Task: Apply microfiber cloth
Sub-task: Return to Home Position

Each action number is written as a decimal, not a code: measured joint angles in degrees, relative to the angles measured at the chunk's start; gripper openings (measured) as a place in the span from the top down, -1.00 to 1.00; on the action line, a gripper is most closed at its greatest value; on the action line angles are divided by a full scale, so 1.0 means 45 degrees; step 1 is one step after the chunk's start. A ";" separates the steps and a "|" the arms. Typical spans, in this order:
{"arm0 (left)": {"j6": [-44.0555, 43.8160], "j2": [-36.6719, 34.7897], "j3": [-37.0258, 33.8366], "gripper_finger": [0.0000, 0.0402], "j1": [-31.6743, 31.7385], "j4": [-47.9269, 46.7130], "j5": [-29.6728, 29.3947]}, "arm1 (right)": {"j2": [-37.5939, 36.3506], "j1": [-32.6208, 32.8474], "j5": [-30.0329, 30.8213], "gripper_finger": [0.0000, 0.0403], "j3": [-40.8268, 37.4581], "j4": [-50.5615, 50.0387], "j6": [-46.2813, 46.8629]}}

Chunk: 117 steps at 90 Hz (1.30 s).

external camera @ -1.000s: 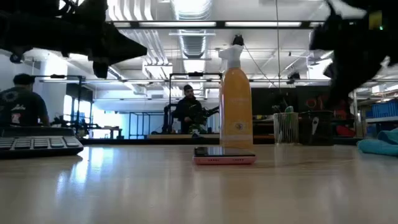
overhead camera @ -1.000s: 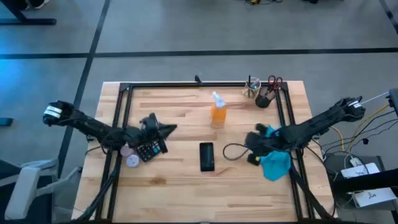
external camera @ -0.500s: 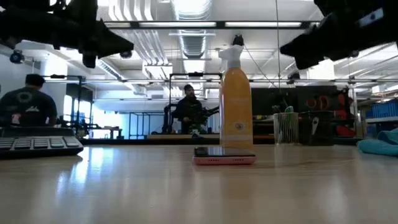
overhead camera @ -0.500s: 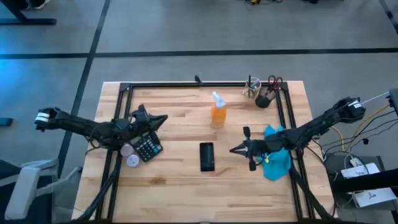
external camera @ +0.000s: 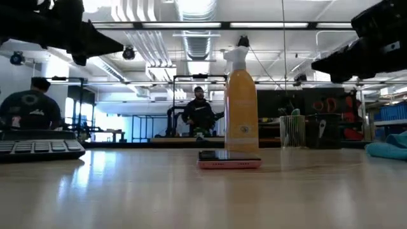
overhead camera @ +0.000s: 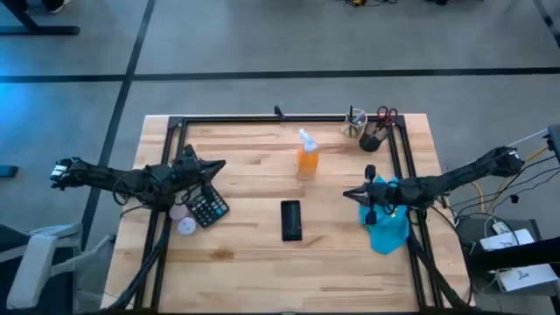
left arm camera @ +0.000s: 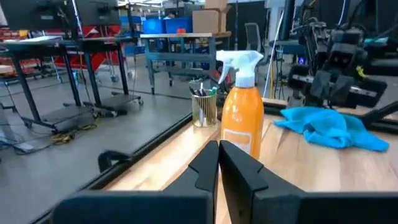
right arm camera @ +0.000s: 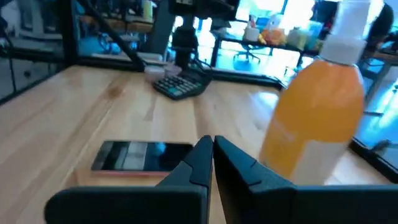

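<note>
Above the table [overhead camera: 245, 262], left fingers [left arm camera: 207, 165] together, right fingers [right arm camera: 199, 155] together, arms stretched inward.

Bright ceiling strip lights [external camera: 267, 25] glow above a grey floor [overhead camera: 262, 44].

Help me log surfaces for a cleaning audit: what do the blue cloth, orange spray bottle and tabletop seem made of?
Crumpled turquoise-blue cloth: soft matte fabric, judging by its limp folds. Orange spray bottle with white trigger: probably smooth plastic, slight gloss. Pale plank tabletop: wood, visible grain, sealed sheen reflecting ceiling lights.
</note>
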 joint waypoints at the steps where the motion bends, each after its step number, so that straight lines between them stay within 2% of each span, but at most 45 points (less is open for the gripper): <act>1: -0.0022 -0.0085 -0.0041 1.00 0.0000 -0.0070 0.0000 | -0.0159 -0.0011 0.0020 1.00 0.0000 -0.0198 -0.0005; 10: -0.0274 -0.0841 -0.0652 1.00 0.0005 -0.0127 0.0007 | -0.1670 -0.0252 0.0229 1.00 0.0000 -0.1489 -0.0210; 18: -0.0324 -0.1638 -0.1304 1.00 0.0005 -0.0146 0.0026 | -0.2719 -0.0559 0.0204 1.00 0.0000 -0.1714 -0.0437; 26: -0.0188 -0.2487 -0.1839 1.00 0.0015 -0.0056 0.0609 | -0.3472 -0.1233 0.0076 1.00 0.0000 -0.2084 -0.0274; 35: 0.0003 -0.3400 -0.2293 1.00 0.0017 -0.0024 0.2197 | -0.3994 -0.2336 -0.1567 1.00 0.0000 -0.2969 0.0050; 41: 0.0118 -0.3961 -0.2565 1.00 0.0028 -0.0034 0.2567 | -0.4074 -0.3177 -0.2676 1.00 0.0000 -0.3182 0.0296; 58: 0.0206 -0.5254 -0.2698 1.00 0.0068 -0.1431 0.2546 | -0.4196 -0.4536 -0.3118 1.00 0.0041 -0.3436 0.0605; 75: -0.0237 -0.5243 -0.1799 1.00 0.0068 -0.3743 0.2356 | -0.4905 -0.4378 -0.3128 1.00 0.0514 -0.5288 0.1588; 92: -0.1221 -0.5219 -0.2018 1.00 0.0063 -0.3533 0.2340 | -0.5734 -0.4052 -0.3248 1.00 0.0205 -0.4942 0.1172; 117: -0.1543 -0.4536 -0.2111 1.00 0.0049 -0.3388 0.2346 | -0.5475 -0.3954 -0.3463 1.00 0.0058 -0.4628 0.0035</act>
